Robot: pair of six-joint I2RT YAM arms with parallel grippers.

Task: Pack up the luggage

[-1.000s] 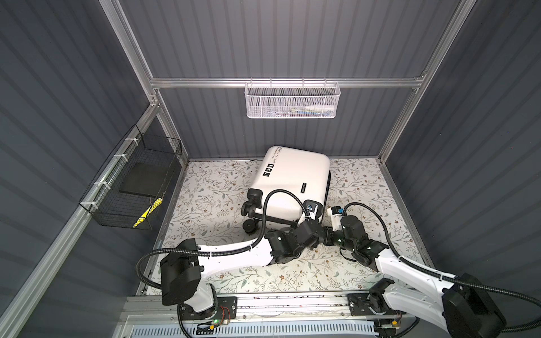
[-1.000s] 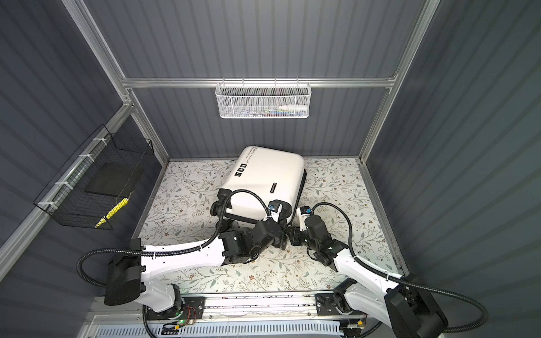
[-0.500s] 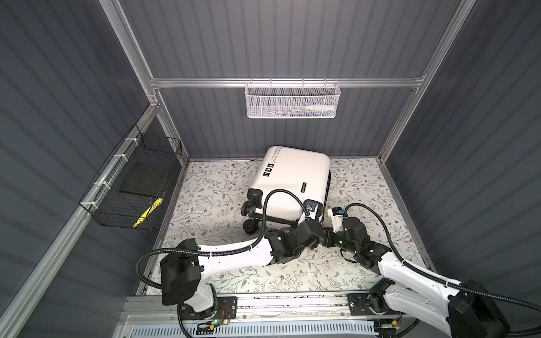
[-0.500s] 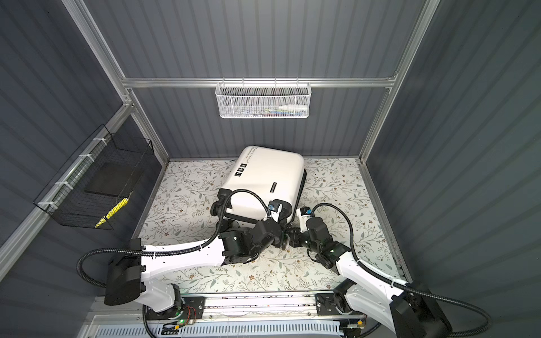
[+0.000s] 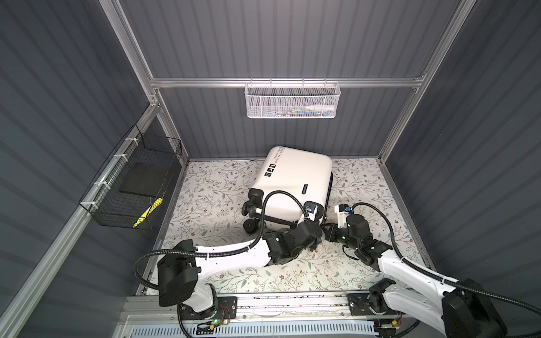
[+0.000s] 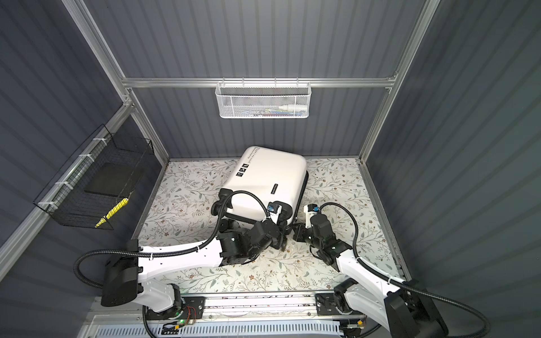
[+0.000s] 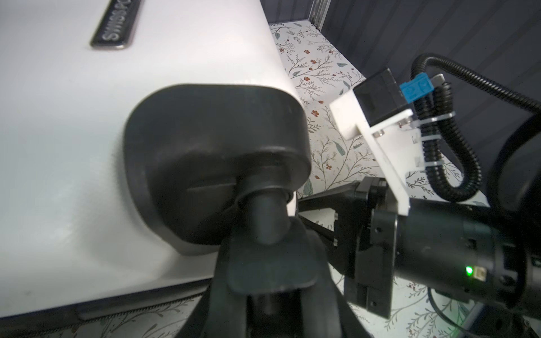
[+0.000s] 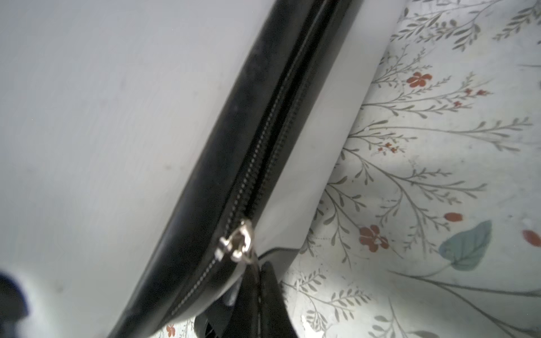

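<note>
The white hard-shell suitcase [image 5: 295,181] [image 6: 269,181] is seen lying on its side on the floral mat [image 5: 222,204], near the back wall and turned at an angle, with its wheeled end toward the arms. Both grippers are gathered at its near right corner.

The left gripper [image 5: 317,231] is closed on the caster wheel [image 7: 269,269] at that corner. In the left wrist view the wheel's stem is seen rising from between the fingers into the black corner housing [image 7: 216,164]. A black name badge [image 7: 114,26] is fixed to the shell above it.

The right gripper [image 5: 328,231] [image 8: 254,310] is placed just beside it, against the suitcase's edge. Its jaws are brought together on the black pull tab [image 8: 259,289], which hangs from the silver zipper slider [image 8: 237,244]. The zipper [image 8: 263,152] runs along the black seam between the two shell halves, and a dark gap is seen beside the teeth beyond the slider.

Against the top views from a second ago, very little difference is found. The suitcase has shifted and turned slightly to the right, and the left arm is held as before. A slight shift is also seen in the right wrist at the corner.

A white mesh basket [image 5: 292,102] is hung on the back rail, and a black wire basket [image 5: 131,181] on the left wall.
</note>
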